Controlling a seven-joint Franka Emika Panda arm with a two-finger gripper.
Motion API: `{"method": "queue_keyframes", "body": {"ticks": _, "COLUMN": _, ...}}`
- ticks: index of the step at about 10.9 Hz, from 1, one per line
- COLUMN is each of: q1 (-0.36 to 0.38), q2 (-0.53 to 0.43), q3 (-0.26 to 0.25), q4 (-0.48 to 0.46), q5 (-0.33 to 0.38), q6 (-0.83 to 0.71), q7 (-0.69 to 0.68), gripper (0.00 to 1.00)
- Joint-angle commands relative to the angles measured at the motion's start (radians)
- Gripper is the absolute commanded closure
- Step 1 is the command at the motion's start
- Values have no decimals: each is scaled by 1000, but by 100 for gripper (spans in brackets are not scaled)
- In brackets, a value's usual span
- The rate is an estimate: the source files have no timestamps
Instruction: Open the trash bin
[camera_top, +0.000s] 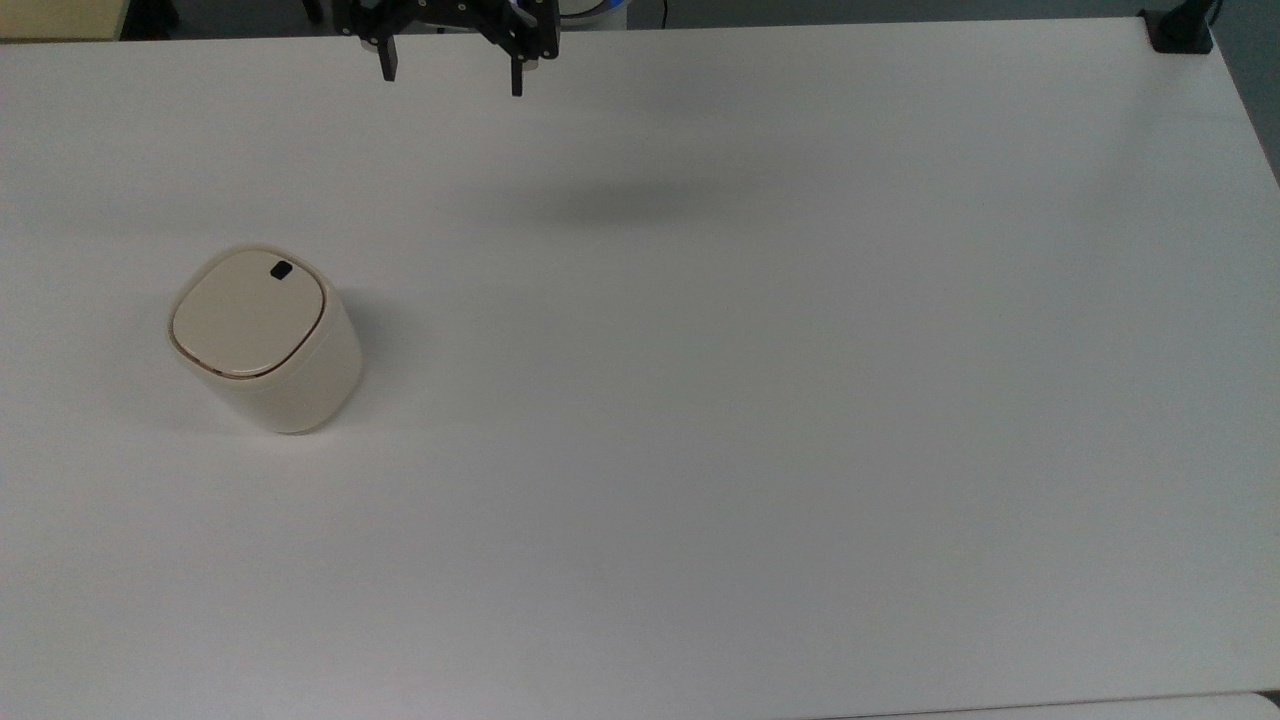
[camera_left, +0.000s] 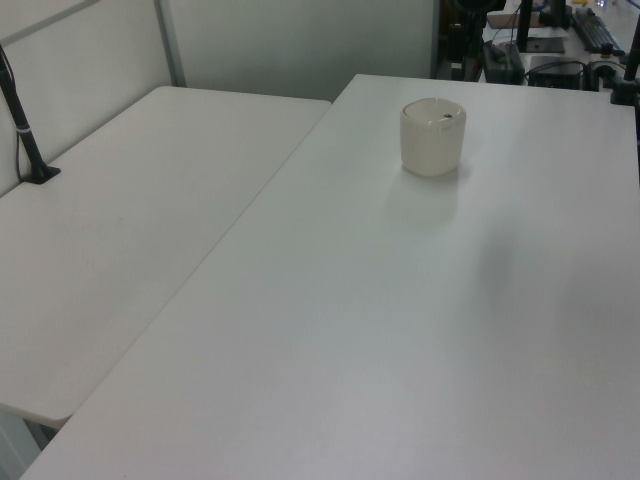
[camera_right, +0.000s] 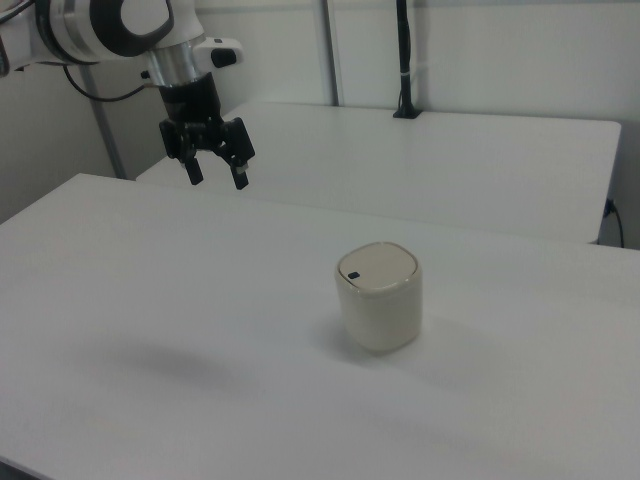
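gripper (camera_top: 452, 75) is seen at top edge of top view, raised above the white table (camera_top: 800, 400), fingers spread apart w/ nothing between them. in right view the gripper (camera_right: 216, 178) hangs fingers-down from the arm's white wrist (camera_right: 110, 25), well above the tabletop; a soft shadow is cast on the table (camera_right: 150, 300) below.

trash bin (camera_top: 265, 338) is placed well apart from gripper: below and to the top view's left of it; in right view the bin (camera_right: 379, 296) is lower and toward the right view's right of the gripper. bin stands upright on table, lid (camera_top: 248, 312) shut flat, thin brown rim line visible, small black button (camera_top: 281, 269) at the lid edge nearest the gripper side in top view. no contact btw gripper and bin.

in left view the bin (camera_left: 433, 136) is seen upright toward far end of table (camera_left: 400, 320); a second white table (camera_left: 130, 230) is butted alongside on the left view's left.
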Motion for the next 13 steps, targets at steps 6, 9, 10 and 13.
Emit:
{"method": "queue_keyframes", "body": {"ticks": 6, "q1": 0, "q2": -18, "q3": -5, "q4": -19, "q5": -8, "q6": -19, "q7": 9, "gripper": 0}}
{"method": "queue_keyframes", "body": {"ticks": 9, "q1": 0, "q2": -17, "q3": -5, "q4": -19, "q5": -8, "q6": -19, "q7": 6, "gripper": 0}}
{"method": "queue_keyframes", "body": {"ticks": 10, "q1": 0, "q2": -17, "q3": -5, "q4": -19, "q5": -8, "q6": -19, "q7": 6, "gripper": 0}}
{"method": "queue_keyframes", "body": {"ticks": 13, "q1": 0, "q2": -17, "q3": -5, "q4": -20, "q5": -8, "q6": -18, "q7": 1, "gripper": 19}}
